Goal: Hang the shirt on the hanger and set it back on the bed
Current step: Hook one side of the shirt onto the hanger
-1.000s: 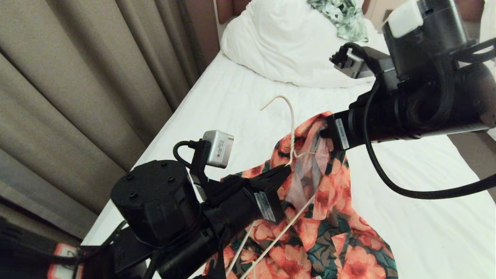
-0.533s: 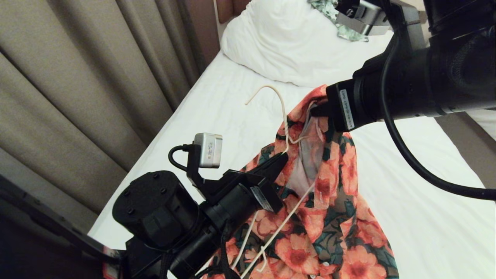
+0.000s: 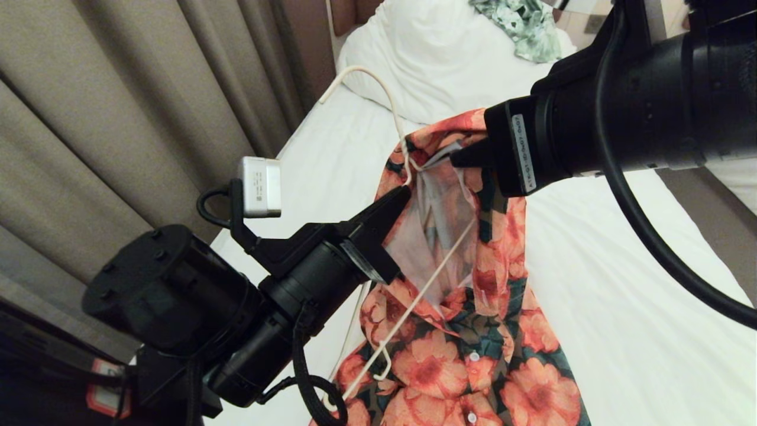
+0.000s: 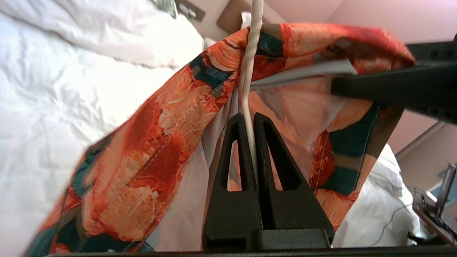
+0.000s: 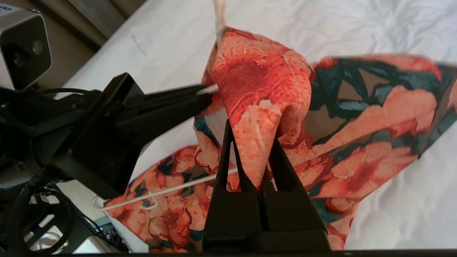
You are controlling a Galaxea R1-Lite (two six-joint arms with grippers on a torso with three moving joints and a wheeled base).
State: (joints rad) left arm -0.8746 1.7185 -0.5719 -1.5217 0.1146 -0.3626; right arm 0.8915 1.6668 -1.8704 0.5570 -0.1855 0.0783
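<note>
The flowered shirt (image 3: 473,355) is lifted by its collar over the bed (image 3: 621,284), its lower part trailing on the sheet. The cream hanger (image 3: 426,290) sits partly inside the open neck, with its hook (image 3: 378,80) sticking up above the collar. My left gripper (image 3: 402,195) is shut on the hanger's neck wire (image 4: 251,53), just below the twisted part. My right gripper (image 3: 458,158) is shut on a fold of the shirt's collar (image 5: 257,82) opposite the left one. One hanger arm (image 5: 171,191) runs bare across the shirt front.
A bulky white pillow and duvet (image 3: 449,59) lie at the head of the bed, with a green leafy garment (image 3: 526,23) on top. Beige curtains (image 3: 118,118) hang close along the bed's left side. A gap of floor (image 3: 715,201) runs on the right.
Both grippers have risen, lifting collar and hanger higher off the sheet. The hanger's hook now reaches up level with the pillow, and the left arm has swung leftward.
</note>
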